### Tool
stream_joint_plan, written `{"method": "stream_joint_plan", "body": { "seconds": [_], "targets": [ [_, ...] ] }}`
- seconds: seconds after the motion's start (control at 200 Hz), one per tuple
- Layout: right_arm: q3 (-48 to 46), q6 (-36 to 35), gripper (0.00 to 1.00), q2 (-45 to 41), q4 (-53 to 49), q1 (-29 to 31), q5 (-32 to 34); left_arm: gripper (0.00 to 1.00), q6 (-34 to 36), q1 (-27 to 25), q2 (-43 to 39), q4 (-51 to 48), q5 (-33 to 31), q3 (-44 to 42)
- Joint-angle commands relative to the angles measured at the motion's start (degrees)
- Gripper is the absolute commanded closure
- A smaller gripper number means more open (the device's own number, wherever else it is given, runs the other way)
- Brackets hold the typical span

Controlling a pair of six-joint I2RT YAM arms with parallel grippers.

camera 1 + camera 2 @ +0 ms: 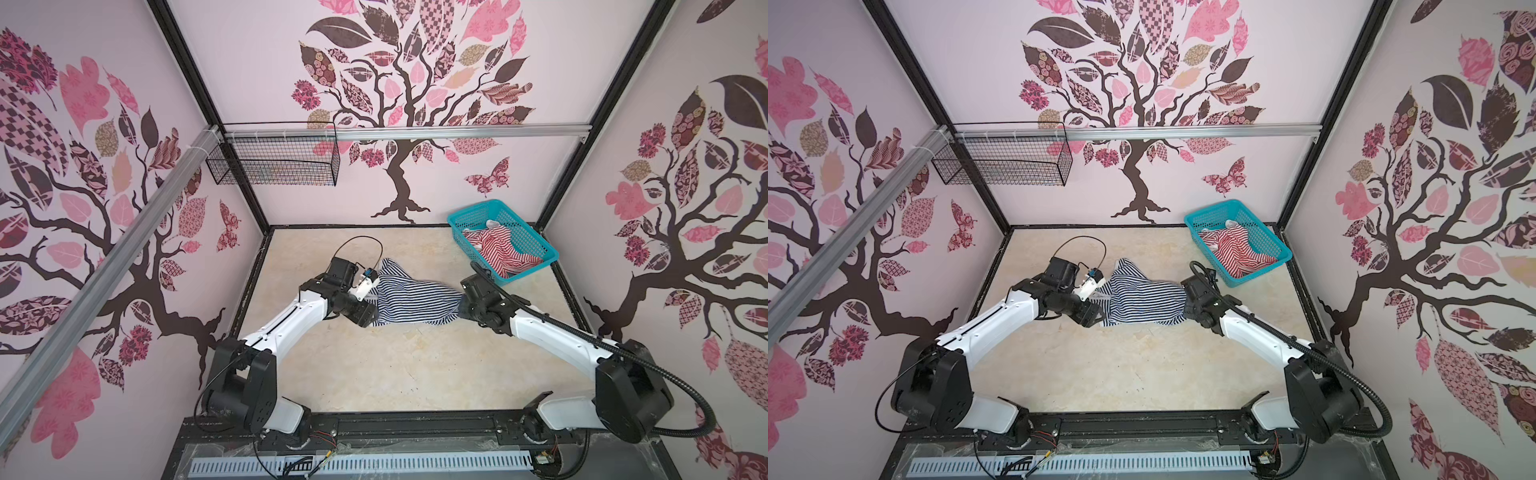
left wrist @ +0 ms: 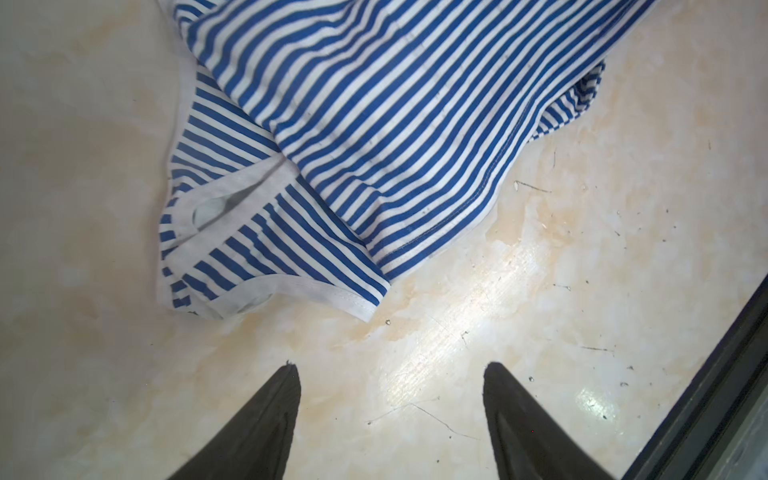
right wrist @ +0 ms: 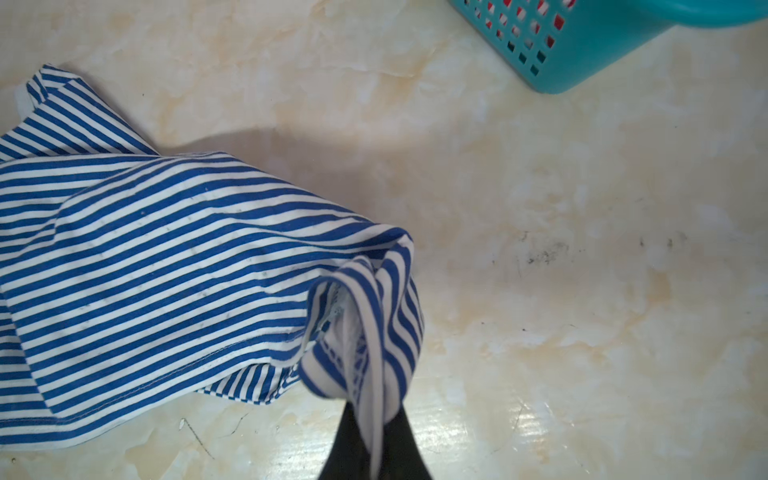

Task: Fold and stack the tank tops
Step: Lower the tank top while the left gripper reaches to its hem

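Visible in both top views: a teal plastic mesh basket at the far right corner of the pale marbled worktop, with a red-and-white striped cloth tank top heaped inside it. Left of the basket and nearer the arms, apart from it: a navy-and-white striped cloth tank top, stretched out rumpled on the worktop between the two wrists. From above, no telling how either set of jaws stands, both hidden under the wrist housings. Given only by the right wrist view: right gripper pinched tight on a gathered end of the navy-and-white top, the end nearest the basket, drawn up into a peak; of the red-and-white top, only red flecks through the mesh holes. Given only by the left wrist view: left gripper spread wide, gripping nothing, over bare worktop just short of the white-bound strap end farthest from the basket. Cut off at that view's edge: most of the top's body. Hard to tell whether those fingertips touch the surface.
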Motion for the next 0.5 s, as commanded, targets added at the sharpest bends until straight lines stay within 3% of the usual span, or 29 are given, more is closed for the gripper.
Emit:
{"method": "stream_joint_plan", "body": {
  "seconds": [0.0,0.085,0.18,0.325,0.495],
  "targets": [
    [-0.82,0.61,1.0,-1.52,-0.41,0.04,1.73,0.37,1.4,0.26,3.1,0.04,0.32,0.0],
    [-1.31,0.86,1.0,-2.36,-0.45,0.03,2.06,0.47,1.11,0.23,4.72,0.28,2.24,0.45],
    [-1.84,1.15,1.0,-2.96,-0.37,0.02,1.95,0.49,0.59,-0.34,5.51,0.89,2.47,0.5],
    [-2.39,1.59,1.0,-3.23,-0.01,-0.02,1.4,0.37,-0.08,-2.21,6.73,2.39,0.42,0.05],
    [-2.89,2.03,0.98,-4.0,0.25,-0.12,0.98,0.33,-0.79,-5.18,8.03,5.3,-3.34,-0.77]
  ]
}}
